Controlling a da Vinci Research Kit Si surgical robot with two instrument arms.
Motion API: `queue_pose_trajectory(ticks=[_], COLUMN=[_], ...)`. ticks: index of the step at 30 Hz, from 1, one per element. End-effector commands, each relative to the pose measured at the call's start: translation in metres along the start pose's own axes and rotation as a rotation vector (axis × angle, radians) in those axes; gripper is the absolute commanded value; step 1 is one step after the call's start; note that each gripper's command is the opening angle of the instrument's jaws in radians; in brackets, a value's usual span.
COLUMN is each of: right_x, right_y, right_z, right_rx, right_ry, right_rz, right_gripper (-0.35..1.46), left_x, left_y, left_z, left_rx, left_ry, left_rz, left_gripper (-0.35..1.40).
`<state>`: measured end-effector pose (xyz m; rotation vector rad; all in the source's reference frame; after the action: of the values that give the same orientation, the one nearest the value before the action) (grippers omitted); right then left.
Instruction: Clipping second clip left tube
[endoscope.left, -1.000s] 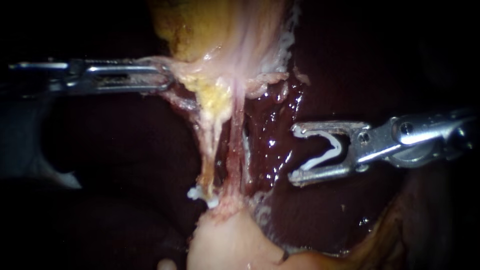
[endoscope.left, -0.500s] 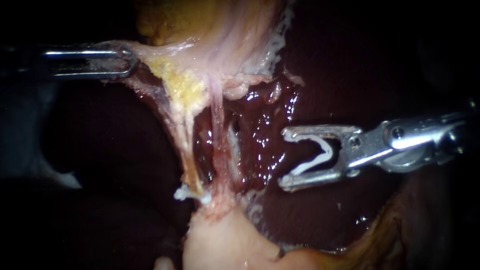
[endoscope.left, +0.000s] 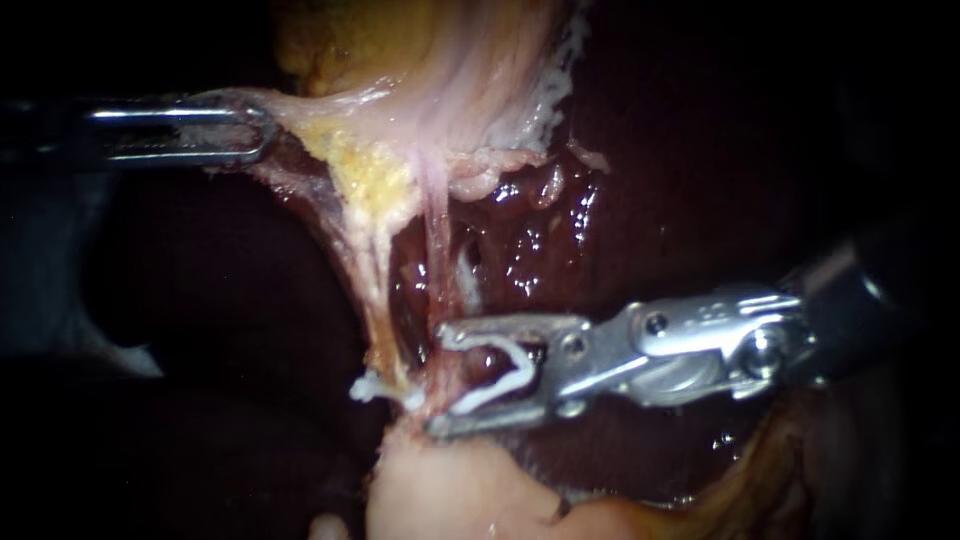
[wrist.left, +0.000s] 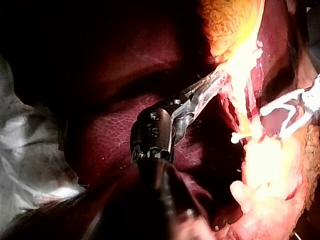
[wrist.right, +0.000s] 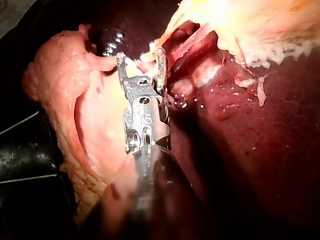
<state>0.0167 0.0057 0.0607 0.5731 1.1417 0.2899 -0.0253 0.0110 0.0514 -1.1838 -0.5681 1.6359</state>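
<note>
The liver (endoscope.left: 700, 150) lies dark behind everything. Above it is the gallbladder (endoscope.left: 420, 60), drawn out sideways by the left instrument (endoscope.left: 245, 130), whose jaws are clamped on a fold of its edge. If that grip slips or tears, the stretch goes out of the tubes and they sag out of line.

The right instrument (endoscope.left: 440, 380) has its jaws wide apart, with an open loaded clip (endoscope.left: 497, 392) seated between them, not yet squeezed. Its tips seem to straddle the pink right tube (endoscope.left: 437, 250), though the wet tissue there makes it hard to be sure. The paler left tube (endoscope.left: 375, 290) stands just past them. Closing here could clip the wrong tube, or catch both at once. If the instrument pushes further in, the lower jaw might knock the placed clip (endoscope.left: 378, 388), which sits low on the left tube, or land on top of it.

The left tube runs taut from the gallbladder down to the pale tissue (endoscope.left: 450, 490) below. Its long axis is near upright in the endoscope view, leaning a little. The loaded clip's mouth points towards it, roughly square across that axis.
</note>
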Motion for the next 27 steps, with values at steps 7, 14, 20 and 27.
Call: queue_pose_trajectory(ticks=[7, 14, 20, 27], right_x=[-0.0011, -0.0026, -0.0033, -0.0028], right_y=[0.0023, 0.0043, 0.0053, 0.0052], right_z=[0.0022, 0.0024, 0.0032, 0.0062], right_rx=[0.006, 0.007, 0.039, 0.113], right_ry=[0.008, 0.007, 0.013, 0.046], right_rz=[0.015, 0.020, 0.029, 0.024], right_gripper=[0.50, 0.50, 0.50, 0.50], left_x=[0.0000, 0.0000, 0.0000, 0.0000], left_y=[0.0002, 0.0003, 0.0004, 0.0004], left_z=[0.0000, 0.0001, 0.0001, 0.0002], left_rx=[-0.004, -0.003, -0.003, -0.005], left_ry=[-0.003, -0.002, -0.002, -0.003], left_rz=[0.000, 0.000, 0.000, 0.000], left_gripper=[-0.35, -0.35, -0.35, -0.35])
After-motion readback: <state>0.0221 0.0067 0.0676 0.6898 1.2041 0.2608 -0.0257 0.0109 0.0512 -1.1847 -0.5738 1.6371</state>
